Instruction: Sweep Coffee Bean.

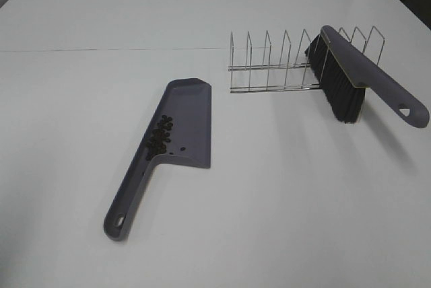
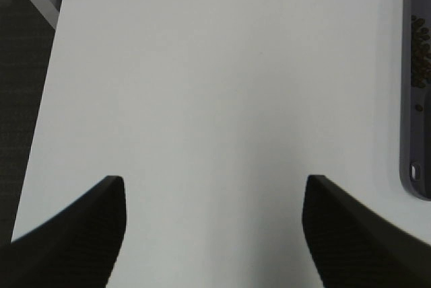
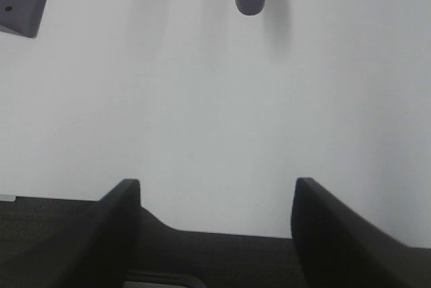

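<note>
Purple plastic dustpan [image 1: 176, 141] lies flat on the white table [image 1: 283, 207], its handle toward the near edge, with the dark coffee beans [image 1: 160, 137] clustered inside the pan along the handle-side wall; a few sit apart from the heap. Behind it to the right, the brush [image 1: 360, 79] leans across a wire rack [image 1: 283, 66], bristles down, handle jutting rightward over the table. My left gripper [image 2: 214, 234] is spread wide and empty above bare tabletop, the pan's edge and beans just visible to one side. My right gripper [image 3: 215, 227] is likewise parted and empty at the table's edge, the brush handle tip ahead of it.
</note>
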`<state>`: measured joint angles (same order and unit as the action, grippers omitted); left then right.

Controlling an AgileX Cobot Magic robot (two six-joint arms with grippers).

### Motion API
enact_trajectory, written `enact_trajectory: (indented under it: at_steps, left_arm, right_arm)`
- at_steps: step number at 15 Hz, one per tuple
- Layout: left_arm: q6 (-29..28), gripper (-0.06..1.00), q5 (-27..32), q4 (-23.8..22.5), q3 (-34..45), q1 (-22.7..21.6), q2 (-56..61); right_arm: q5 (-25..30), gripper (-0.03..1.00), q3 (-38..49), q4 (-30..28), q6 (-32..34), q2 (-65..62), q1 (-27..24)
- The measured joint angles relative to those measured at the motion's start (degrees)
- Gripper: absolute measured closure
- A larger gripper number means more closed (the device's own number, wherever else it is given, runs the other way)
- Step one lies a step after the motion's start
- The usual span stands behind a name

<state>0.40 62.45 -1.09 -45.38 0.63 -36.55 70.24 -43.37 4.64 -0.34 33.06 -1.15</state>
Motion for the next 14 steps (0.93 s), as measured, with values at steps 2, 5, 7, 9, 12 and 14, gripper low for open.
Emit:
enact_trajectory:
  at_steps: [2,5,7,9,12,14]
  left_arm:
    - [0.11,0.29,0.00,0.00,3.32,0.00,8.14]
    - [0.29,0.29,-0.11,-0.29,8.65,0.00,18.96]
    - [0.29,0.29,-0.74,-0.34,11.06,0.00,24.58]
    - [0.29,0.29,-1.32,-0.34,13.69,0.00,30.71]
    - [1.60,0.29,-0.92,0.29,15.64,0.00,36.55]
    - [2.64,0.29,-0.92,1.09,15.64,0.00,36.84]
  right_arm:
    - [0.00,0.41,3.09,-2.12,0.00,-6.47,0.00]
    - [0.00,0.41,7.62,-4.98,0.00,-20.23,0.00]
    - [0.00,0.41,9.51,-5.04,0.00,-27.90,0.00]
    - [0.06,0.41,10.77,-5.04,0.34,-33.12,0.00]
    - [0.11,0.41,14.32,-4.64,0.00,-33.29,0.00]
    - [-4.58,0.41,16.67,-3.55,0.00,-33.35,0.00]
